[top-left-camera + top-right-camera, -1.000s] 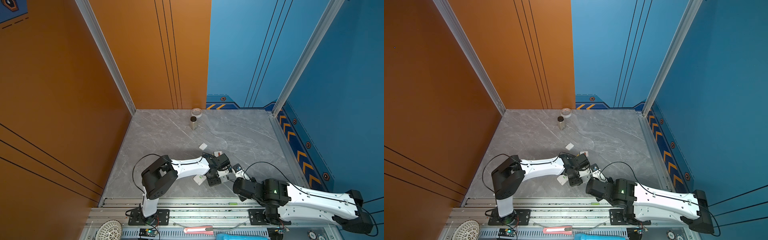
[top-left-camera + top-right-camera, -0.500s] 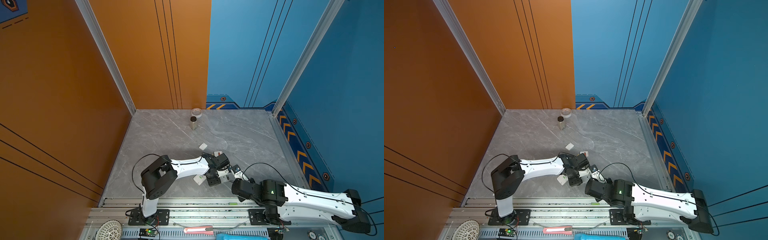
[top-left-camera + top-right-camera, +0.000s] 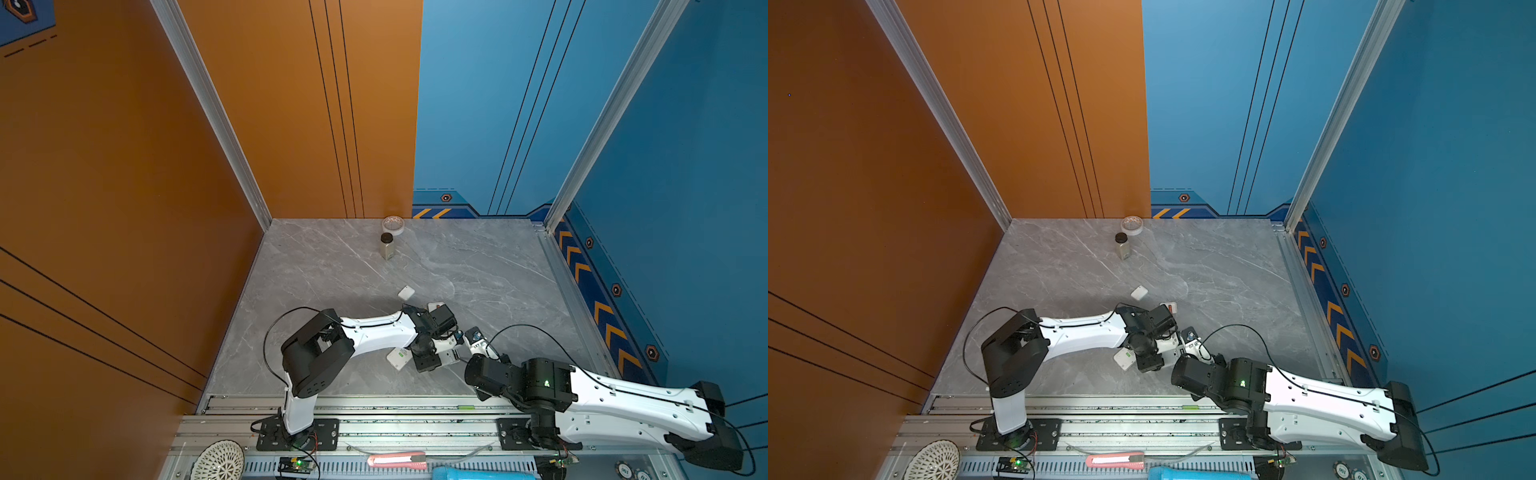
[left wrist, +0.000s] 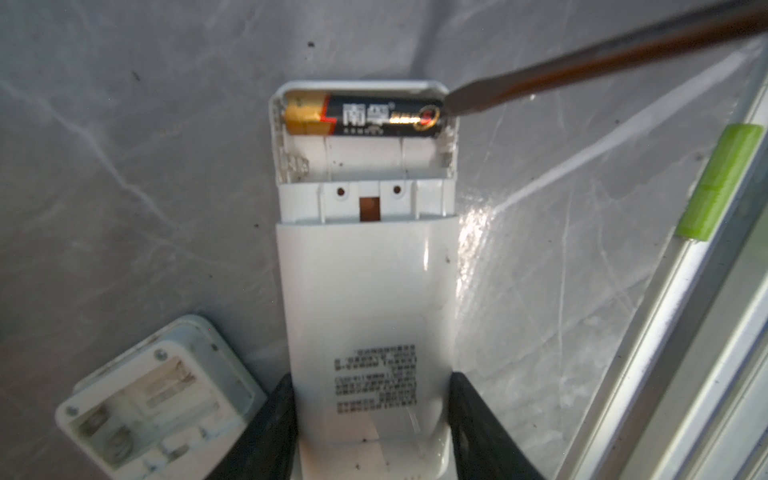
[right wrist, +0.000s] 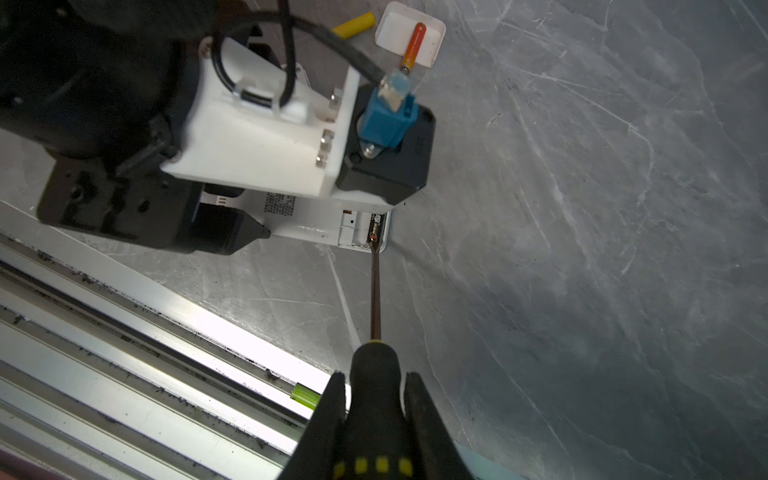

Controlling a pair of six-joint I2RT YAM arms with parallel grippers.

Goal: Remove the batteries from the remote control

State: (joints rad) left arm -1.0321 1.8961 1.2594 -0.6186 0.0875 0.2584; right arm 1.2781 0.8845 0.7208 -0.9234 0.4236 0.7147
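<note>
Left wrist view: left gripper (image 4: 370, 380) pinches remote (image 4: 365, 291), one bay (image 4: 365, 160) empty, one battery (image 4: 365, 114) in; right gripper (image 5: 375, 376) clamps screwdriver (image 5: 375, 291), tip at it.

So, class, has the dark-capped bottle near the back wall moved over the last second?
No. In both top views the bottle stands where it stood, just in front of the tape roll.

A grey marble-patterned tabletop (image 3: 332, 270) is carrying a white tape roll (image 3: 393, 225) and a dark-capped bottle (image 3: 387, 246) near its far edge. Nearer, a small white plastic cover (image 3: 406, 293), a long white remote control (image 4: 365, 299), an opened white casing (image 4: 158, 399) and a yellow cylindrical battery (image 5: 353, 24) are lying.
</note>
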